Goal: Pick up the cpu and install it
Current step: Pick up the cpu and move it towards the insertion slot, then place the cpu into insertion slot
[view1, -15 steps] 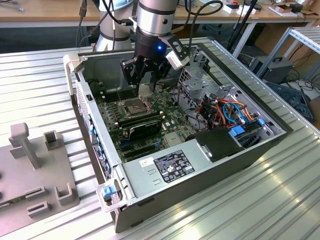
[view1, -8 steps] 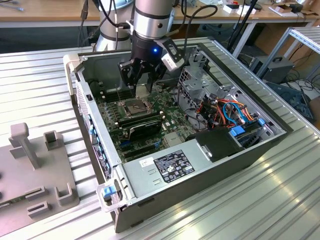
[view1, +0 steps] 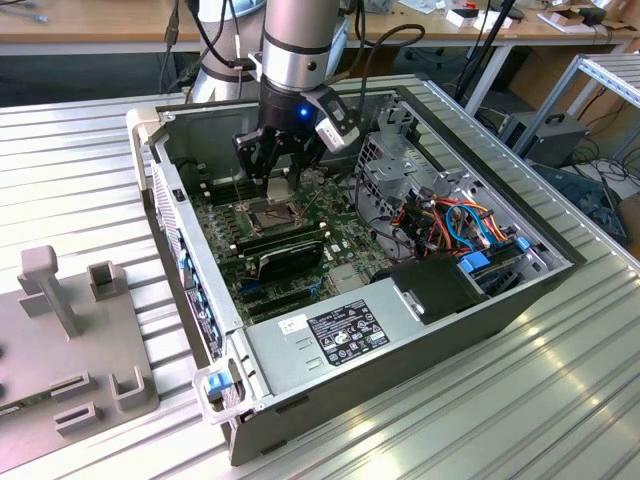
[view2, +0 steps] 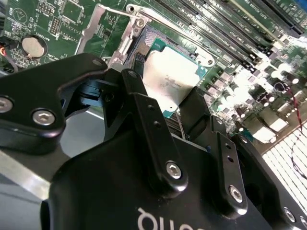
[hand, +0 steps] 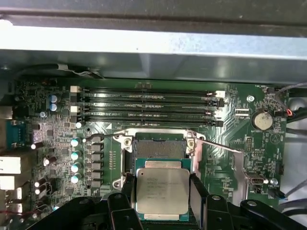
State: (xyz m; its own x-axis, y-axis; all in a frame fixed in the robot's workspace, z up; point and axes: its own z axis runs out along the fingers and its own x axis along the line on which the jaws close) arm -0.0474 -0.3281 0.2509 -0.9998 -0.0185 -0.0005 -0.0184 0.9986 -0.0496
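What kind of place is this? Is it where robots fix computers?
Probably a robotics lab or workshop. A robot arm reaches into an open computer case on a ribbed metal table, its end effector holding a cpu over the motherboard, and wooden desks stand behind.

Print stands in several places, yet I can read none of it with certainty. In both wrist views the cpu (hand: 162,190) (view2: 169,79) carries a few fine lines engraved on its metal top. In the exterior view the power supply (view1: 280,352) bears a large black label (view1: 348,335) with white print, and a small white sticker (view1: 293,324) sits near it. The green motherboard (hand: 225,172) has tiny white markings. Pale letters on the black housing (view2: 105,201) are cut off at the edge.
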